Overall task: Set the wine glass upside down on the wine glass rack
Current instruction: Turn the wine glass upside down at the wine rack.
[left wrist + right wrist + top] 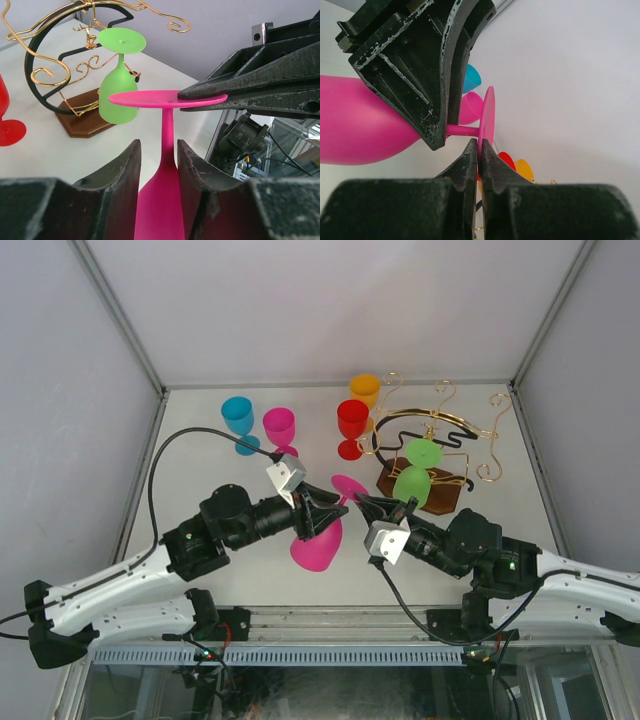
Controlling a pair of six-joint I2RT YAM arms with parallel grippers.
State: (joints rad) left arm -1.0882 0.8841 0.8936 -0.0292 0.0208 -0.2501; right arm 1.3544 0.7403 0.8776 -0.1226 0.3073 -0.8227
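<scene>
A pink wine glass [318, 545] lies tilted above the table between both arms, bowl toward me, foot [150, 98] pointing at the rack. My left gripper [158, 143] is part open around it where the stem widens into the bowl. My right gripper [479, 145] is shut on the rim of the foot [488, 112]. In the top view the left gripper [325, 515] and right gripper [362, 502] meet at the glass. The wine glass rack [440, 425], gold wire on a brown base [80, 125], stands just beyond, with a green glass [118, 95] hanging upside down on it.
Upright at the back stand a blue glass [238, 418], a smaller pink glass [279, 427], a red glass [352, 423] and an orange glass [364, 390]. The red and orange ones are close to the rack's left side. Grey walls enclose the table.
</scene>
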